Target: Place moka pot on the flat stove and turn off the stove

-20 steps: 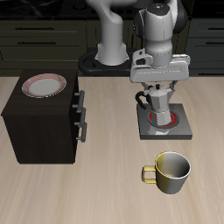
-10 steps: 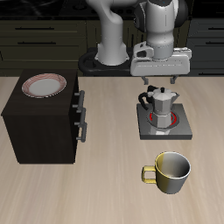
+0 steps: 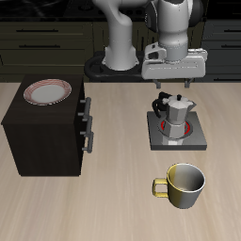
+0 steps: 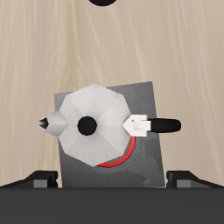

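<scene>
The silver moka pot (image 3: 175, 116) stands upright on the flat stove (image 3: 195, 141), its black handle (image 4: 164, 124) sticking out to one side. From above, the pot (image 4: 92, 124) covers most of the burner, and a strip of red coil (image 4: 120, 158) shows beside it. My gripper (image 3: 173, 88) hangs straight above the pot, open and holding nothing, with a clear gap between it and the lid. Its two fingertips (image 4: 42, 178) stand wide apart on either side of the stove (image 4: 140, 101). I cannot make out the stove's knob.
A yellow-olive mug (image 3: 184, 184) sits between the stove and the table's front edge. A big dark brown cabinet (image 3: 42, 132) with drawer handles stands beside the stove, and a red-rimmed plate (image 3: 47, 91) lies on top of it.
A second ago my gripper was low around the moka pot on the stove. It has since risen straight up with its fingers open, and the pot stays on the burner.
</scene>
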You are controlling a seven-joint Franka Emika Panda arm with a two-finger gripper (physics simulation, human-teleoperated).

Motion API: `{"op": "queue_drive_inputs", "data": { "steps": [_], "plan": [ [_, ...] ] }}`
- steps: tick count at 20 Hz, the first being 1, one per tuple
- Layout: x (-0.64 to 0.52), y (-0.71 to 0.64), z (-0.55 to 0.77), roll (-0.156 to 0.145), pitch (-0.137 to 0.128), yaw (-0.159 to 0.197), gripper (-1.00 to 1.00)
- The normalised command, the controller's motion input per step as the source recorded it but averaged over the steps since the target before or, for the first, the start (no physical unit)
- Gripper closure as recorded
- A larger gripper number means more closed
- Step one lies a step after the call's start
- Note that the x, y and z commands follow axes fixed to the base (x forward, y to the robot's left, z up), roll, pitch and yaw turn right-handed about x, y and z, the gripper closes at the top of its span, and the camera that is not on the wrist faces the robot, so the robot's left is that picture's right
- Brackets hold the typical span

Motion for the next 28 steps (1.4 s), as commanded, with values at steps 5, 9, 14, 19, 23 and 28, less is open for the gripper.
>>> {"op": "queue_drive_inputs", "data": {
  "steps": [5,9,14,19,23,28],
  "plan": [
    [-0.26,0.08,-0.03,0.026,0.026,-0.008,-1.00],
    [-0.31,0.06,0.00,-0.007,-0.005,0.007,-1.00],
    [-0.45,0.07,0.17,0.015,-0.028,0.038,-1.00],
    [-0.26,0.03,0.10,-0.016,-0.037,0.040,-1.00],
    [-0.27,-0.02,0.05,-0.031,-0.116,0.060,-1.00],
    [-0.25,0.04,-0.07,0.006,-0.059,0.027,-1.00]
  ]
}}
